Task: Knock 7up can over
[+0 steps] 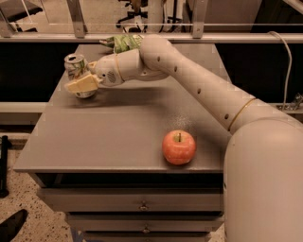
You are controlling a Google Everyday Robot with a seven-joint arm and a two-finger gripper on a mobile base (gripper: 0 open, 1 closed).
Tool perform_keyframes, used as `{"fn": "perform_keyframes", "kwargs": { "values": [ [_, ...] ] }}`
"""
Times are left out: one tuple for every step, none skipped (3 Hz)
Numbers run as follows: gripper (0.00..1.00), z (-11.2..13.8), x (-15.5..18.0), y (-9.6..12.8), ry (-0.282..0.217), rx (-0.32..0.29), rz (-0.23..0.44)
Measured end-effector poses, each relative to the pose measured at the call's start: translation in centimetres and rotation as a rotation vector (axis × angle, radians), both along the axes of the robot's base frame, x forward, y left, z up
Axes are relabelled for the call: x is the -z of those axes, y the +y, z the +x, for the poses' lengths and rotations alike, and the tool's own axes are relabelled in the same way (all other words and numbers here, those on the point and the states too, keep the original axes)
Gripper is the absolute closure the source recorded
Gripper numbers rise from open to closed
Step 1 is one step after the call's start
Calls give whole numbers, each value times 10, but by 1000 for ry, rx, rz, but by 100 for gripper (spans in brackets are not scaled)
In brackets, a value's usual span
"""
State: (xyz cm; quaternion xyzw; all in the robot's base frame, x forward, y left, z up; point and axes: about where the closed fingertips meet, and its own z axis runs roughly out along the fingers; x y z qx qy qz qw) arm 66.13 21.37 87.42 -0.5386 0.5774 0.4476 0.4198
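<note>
Gripper point(81, 85) sits at the upper left of the frame, against the lower front of the 7up can point(75, 65); whether it is apart or clamped I cannot tell. The can stands near the table's point(118, 127) far left edge, long axis close to vertical, silver top up and leaning slightly toward the upper left. To topple it well, push higher on the body, sideways and steadily, keeping it from rolling off the edge.

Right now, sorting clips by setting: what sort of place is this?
Probably an office or lab: grey drawer cabinet, metal railing, swivel chair beyond. The gripper is at the 7up can, cabinet's far left.
</note>
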Motion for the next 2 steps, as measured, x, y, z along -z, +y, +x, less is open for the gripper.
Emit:
{"fn": "perform_keyframes", "kwargs": {
  "values": [
    [99, 6, -17, -52, -37, 76, -99],
    [100, 10, -32, -110, -62, 140, -266]
  ]
}}
